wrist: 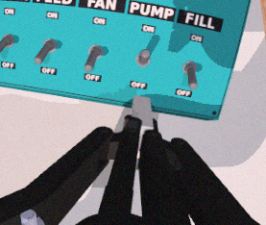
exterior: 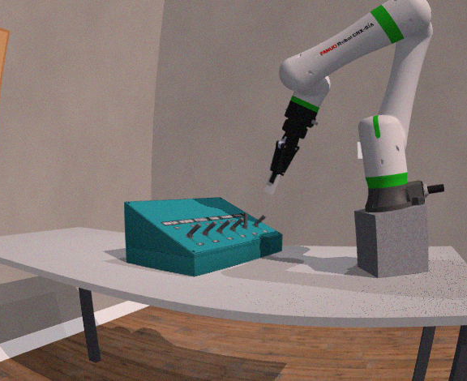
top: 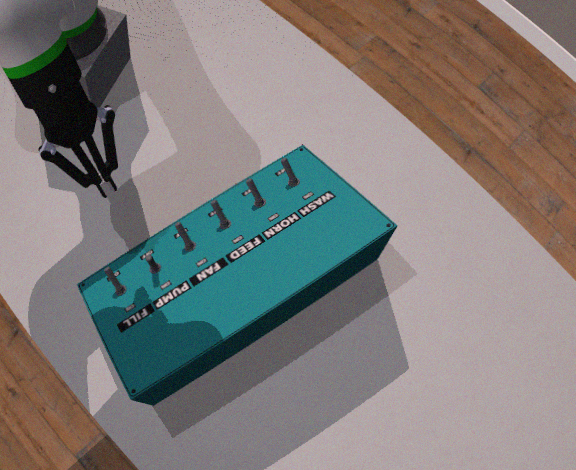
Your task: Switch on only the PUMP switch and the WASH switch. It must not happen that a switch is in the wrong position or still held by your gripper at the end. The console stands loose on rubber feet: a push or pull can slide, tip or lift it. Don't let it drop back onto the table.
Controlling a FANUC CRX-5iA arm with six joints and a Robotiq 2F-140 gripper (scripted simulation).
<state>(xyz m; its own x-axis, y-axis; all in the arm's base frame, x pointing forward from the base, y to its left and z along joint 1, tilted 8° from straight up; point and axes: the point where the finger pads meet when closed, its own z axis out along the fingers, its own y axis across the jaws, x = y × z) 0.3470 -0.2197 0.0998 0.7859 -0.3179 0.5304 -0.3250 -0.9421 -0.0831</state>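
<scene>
The teal console [top: 278,263] [exterior: 152,233] stands on the table with a row of dark toggle levers. The PUMP lever [top: 152,263] [exterior: 245,220] [wrist: 144,57] stands more upright than the others, tipped toward its ON mark. The WASH lever [top: 289,173] at the far end leans toward OFF, like the FILL [wrist: 190,74], FAN [wrist: 93,59], FEED [wrist: 44,51] and HORN [wrist: 2,46] levers. It is outside the wrist view. My gripper [top: 105,189] [exterior: 271,186] [wrist: 139,109] is shut and empty. It hangs in the air off the console's low edge, in line with the PUMP lever.
The grey table [top: 379,126] [exterior: 307,295] carries the console and the arm's grey pedestal [exterior: 389,241] [top: 108,55]. The table's curved edges drop to a wooden floor [top: 480,75].
</scene>
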